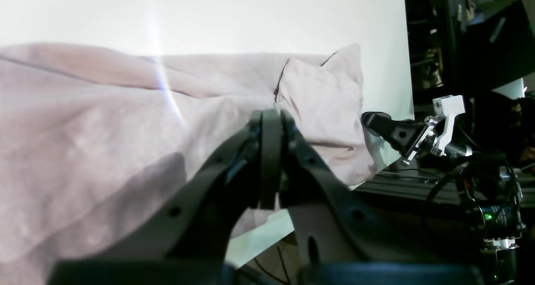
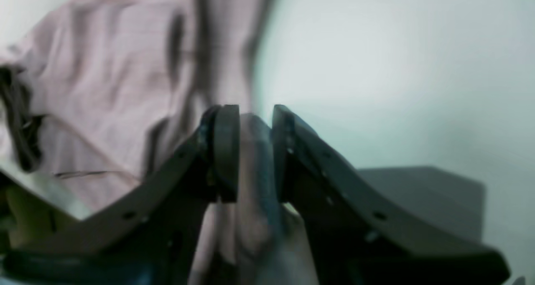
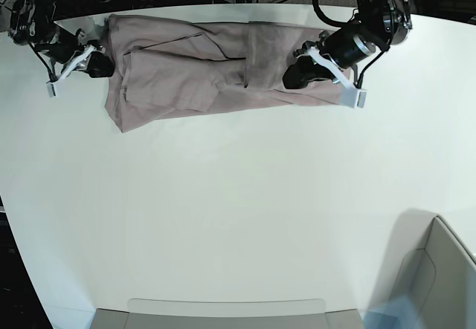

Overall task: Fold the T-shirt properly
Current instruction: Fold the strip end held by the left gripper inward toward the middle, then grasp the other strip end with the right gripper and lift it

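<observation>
1. Shirt [image 3: 175, 80] lies as a long, wrinkled band on the table [image 3: 223, 210], from 11 to 1 o'clock in the base view, partly folded, layers uneven.
2. My left gripper [image 1: 271, 115]: clenched, tips together, over the shirt's 3 o'clock part. No cloth seen pinched.
3. My right gripper [image 2: 256, 113]: released, tips apart, at the shirt's 9 o'clock end. The cloth's edge shows in the gap; I cannot tell whether it lies between the pads or only beneath them.
4. Handling, judged: light, soft, limp cotton. Not fragile, not very slippery; it should crease and drag easily, and inner layers may slide out of line.
5. Where to grip, judged: the 9 o'clock end, near its corners, taking every layer. A shallow pinch would likely lift only the top one.
6. Next, judged: close right on that end, carry it low toward 3 o'clock, then smooth. Left should open before taking any cloth.
</observation>
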Robot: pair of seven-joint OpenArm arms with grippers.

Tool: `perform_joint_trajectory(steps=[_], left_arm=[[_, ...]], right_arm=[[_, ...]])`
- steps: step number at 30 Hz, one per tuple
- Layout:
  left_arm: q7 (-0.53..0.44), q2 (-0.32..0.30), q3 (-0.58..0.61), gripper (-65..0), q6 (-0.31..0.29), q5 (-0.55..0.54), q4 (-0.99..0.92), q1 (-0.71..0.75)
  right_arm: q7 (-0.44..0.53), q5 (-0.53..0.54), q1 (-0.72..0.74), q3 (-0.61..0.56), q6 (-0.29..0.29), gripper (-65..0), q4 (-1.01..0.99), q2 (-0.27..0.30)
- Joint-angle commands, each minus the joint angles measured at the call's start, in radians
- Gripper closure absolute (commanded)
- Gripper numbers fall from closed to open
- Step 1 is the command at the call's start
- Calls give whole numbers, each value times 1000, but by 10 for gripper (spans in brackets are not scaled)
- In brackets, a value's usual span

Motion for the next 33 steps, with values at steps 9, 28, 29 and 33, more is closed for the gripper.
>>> perform_joint_trajectory(steps=[9,28,29,33], left_arm=[[-17,-5,-3,0,-6,-26,14,8],[-17,-5,-2,0,-6,-34,14,33],[-17,-5,-2,0,-6,-34,16,34],[-17,-5,-8,0,-6,-34,16,45]], right_arm=[[-73,15,40,-63,11,-145,32,-68],[-73,-211,162,-223,11,0,25,-79],[-73,-228,174,-194,11,0,23,-76],[-74,-307,246,-65,11,0,-24,-71]])
